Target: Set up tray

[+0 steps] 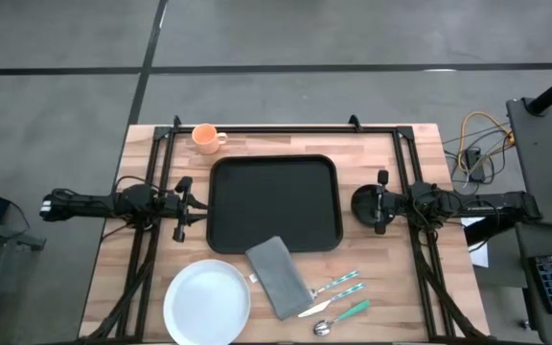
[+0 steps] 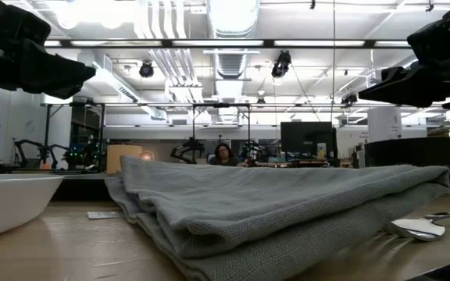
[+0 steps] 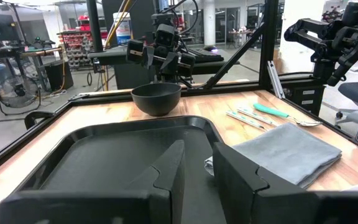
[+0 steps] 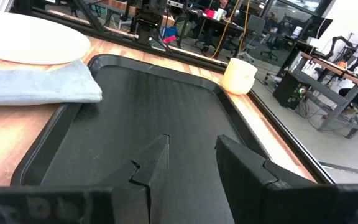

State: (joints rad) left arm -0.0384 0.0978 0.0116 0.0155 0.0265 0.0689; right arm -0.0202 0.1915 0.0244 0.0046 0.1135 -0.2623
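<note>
The black tray lies flat at the table's middle, with nothing on its floor. My left gripper hangs level at the tray's left edge, open, nothing between its fingers. My right gripper hangs at the tray's right edge, open with nothing between its fingers, above a black bowl that stands on the table there. A folded grey napkin lies near the tray, its far corner on the tray's near rim. A white plate sits at the near left.
A peach cup stands beyond the tray's far left corner. A fork, knife and spoon with teal handles lie right of the napkin. Black frame rails run along the table's left, right and far sides.
</note>
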